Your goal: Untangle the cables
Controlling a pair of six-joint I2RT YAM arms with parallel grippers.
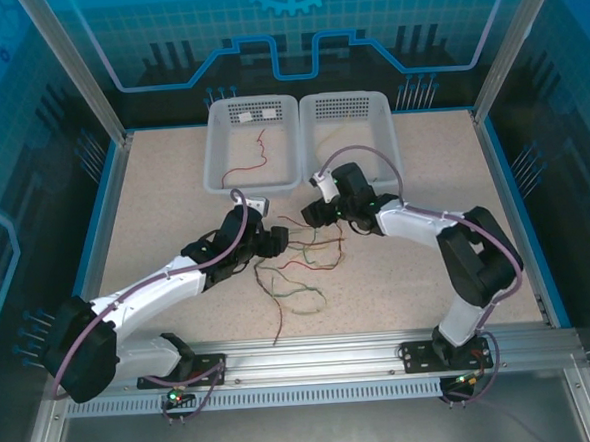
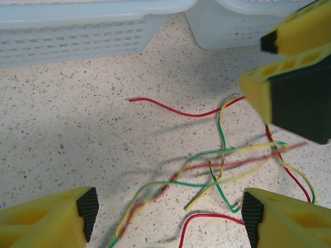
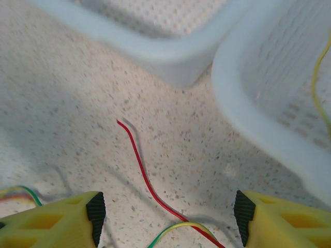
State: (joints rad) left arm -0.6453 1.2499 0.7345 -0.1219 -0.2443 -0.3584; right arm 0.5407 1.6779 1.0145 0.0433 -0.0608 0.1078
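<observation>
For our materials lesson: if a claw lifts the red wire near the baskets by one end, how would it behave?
Probably floppy: the red wire lies in loose waves, so it should droop. Likely light, being so thin. It crosses a green-yellow wire, which may drag along.

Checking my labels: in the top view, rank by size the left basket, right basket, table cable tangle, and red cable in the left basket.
1. Left basket, right basket, cable tangle: similar spread, too close to rank.
2. Red cable: clearly smallest.
</observation>
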